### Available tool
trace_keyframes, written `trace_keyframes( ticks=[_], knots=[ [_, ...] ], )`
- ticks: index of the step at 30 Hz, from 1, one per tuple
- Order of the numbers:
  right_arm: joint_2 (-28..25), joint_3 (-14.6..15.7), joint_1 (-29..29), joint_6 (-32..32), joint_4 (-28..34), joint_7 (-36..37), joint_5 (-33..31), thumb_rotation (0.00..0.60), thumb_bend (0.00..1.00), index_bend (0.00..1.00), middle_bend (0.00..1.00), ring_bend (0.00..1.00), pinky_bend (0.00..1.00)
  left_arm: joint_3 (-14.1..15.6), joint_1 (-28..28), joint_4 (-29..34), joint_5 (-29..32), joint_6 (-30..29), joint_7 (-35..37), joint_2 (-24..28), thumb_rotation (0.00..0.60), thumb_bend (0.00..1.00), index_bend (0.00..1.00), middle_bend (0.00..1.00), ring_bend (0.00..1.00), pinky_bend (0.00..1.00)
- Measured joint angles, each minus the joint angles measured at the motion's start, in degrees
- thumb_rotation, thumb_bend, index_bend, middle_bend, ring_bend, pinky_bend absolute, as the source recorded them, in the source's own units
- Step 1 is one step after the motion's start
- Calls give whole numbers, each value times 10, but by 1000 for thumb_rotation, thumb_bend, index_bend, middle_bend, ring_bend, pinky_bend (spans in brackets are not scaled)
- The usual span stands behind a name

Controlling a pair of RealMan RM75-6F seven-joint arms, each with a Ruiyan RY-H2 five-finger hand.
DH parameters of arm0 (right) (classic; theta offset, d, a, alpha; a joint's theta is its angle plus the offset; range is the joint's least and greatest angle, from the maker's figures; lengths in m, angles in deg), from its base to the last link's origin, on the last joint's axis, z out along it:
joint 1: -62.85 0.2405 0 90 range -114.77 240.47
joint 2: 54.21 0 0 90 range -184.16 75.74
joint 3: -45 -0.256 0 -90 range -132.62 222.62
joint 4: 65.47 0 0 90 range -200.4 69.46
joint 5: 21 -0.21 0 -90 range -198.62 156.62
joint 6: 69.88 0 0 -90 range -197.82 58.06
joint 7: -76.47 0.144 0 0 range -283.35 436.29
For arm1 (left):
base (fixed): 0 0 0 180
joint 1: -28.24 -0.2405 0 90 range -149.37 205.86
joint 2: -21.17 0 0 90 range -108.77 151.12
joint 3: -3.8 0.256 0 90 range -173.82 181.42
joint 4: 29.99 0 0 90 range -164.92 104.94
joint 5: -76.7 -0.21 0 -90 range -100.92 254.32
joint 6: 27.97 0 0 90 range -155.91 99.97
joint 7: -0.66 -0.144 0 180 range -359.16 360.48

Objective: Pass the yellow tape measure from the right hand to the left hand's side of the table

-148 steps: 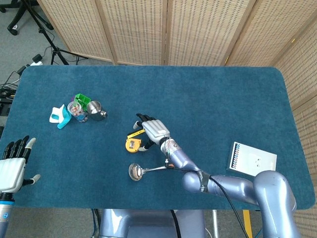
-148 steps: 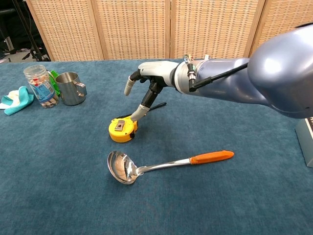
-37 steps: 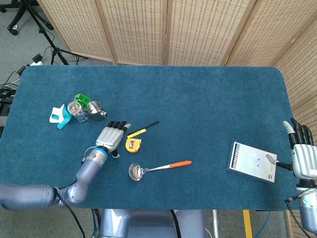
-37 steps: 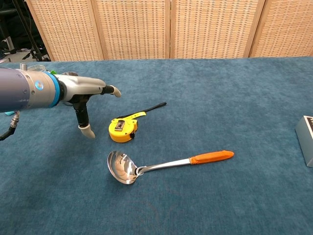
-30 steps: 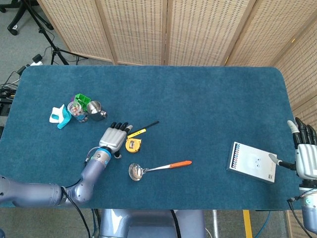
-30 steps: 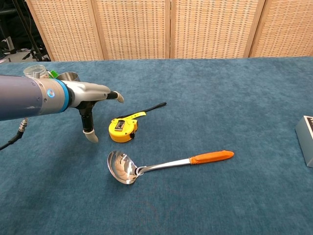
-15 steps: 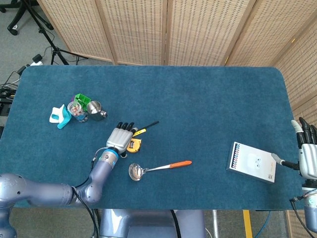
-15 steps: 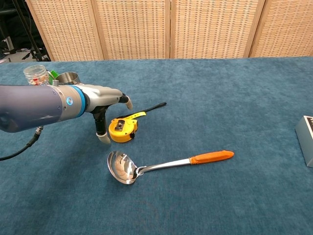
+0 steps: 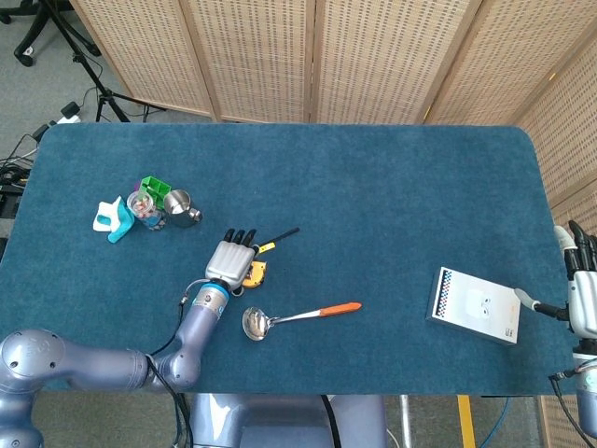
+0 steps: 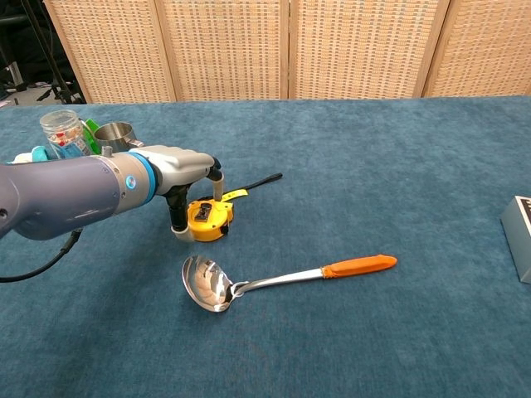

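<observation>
Clearly the left hand (image 10: 189, 178) was closing around the tape (image 10: 208, 219); a shallow pinch risked skidding it toward the ladle (image 10: 274, 279) at five o'clock. Right hand (image 9: 582, 299) idle, open.

The left hand (image 10: 184, 174) sits over the yellow tape measure (image 10: 208, 219), palm down, thumb dropped against the case's near-left side and the fingers (image 10: 217, 180) curling over its far edge. Whether it actually grips the case I can't tell. A short yellow strip and black strap (image 10: 259, 181) trail away beyond the fingers. Below the hand lies a ladle (image 10: 249, 284), bowl nearest, orange handle pointing away right. Behind the forearm stand a steel cup (image 10: 115, 133) and a clear jar (image 10: 62, 130).
</observation>
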Motion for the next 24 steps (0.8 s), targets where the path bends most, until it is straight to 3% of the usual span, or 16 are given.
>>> trace_keyframes(
  ticks=[5, 14, 24],
  knots=[
    [0, -1, -1, 3, -1, 3, -2, 600, 0, 0, 0, 0, 0, 4, -6, -13, -23, -18, -2, -14, 600, 238, 540, 175, 179, 174],
    [0, -3, -2, 4, -3, 6, -1, 600, 0, 0, 0, 0, 0, 1, -22, -21, -57, -41, -1, -18, 600, 258, 599, 231, 228, 194],
    [0, -4, -2, 6, -3, 1, 0, 600, 0, 0, 0, 0, 0, 2, -43, 11, -95, -57, 4, 10, 600, 294, 661, 308, 289, 298]
  ],
)
